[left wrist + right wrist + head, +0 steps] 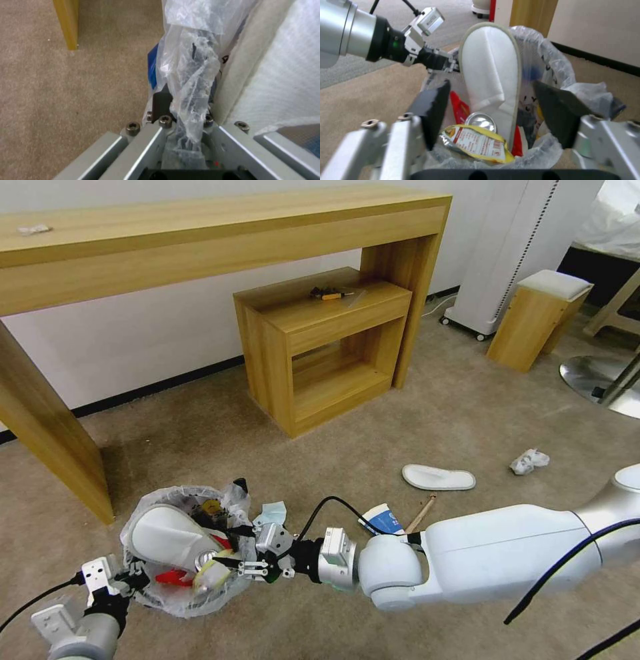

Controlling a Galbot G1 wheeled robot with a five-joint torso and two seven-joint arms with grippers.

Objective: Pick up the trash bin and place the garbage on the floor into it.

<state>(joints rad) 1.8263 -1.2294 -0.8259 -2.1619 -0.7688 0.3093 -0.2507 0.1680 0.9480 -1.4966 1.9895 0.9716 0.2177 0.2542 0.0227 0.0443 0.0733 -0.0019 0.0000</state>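
The trash bin, lined with a crinkly plastic bag, is at the lower left of the head view. My left gripper is shut on its rim and bag. Inside lie a white slipper, a red wrapper and a crushed can. Over the bin's mouth, my right gripper is open, holding nothing. On the floor lie a second white slipper, a white wad, a blue-white paper cup, a wooden stick and a pale tissue.
A long wooden console spans the back wall; its leg stands just behind the bin. A small wooden side table sits under it. At right stand a cushioned wooden stool, a white wheeled unit and a round metal base.
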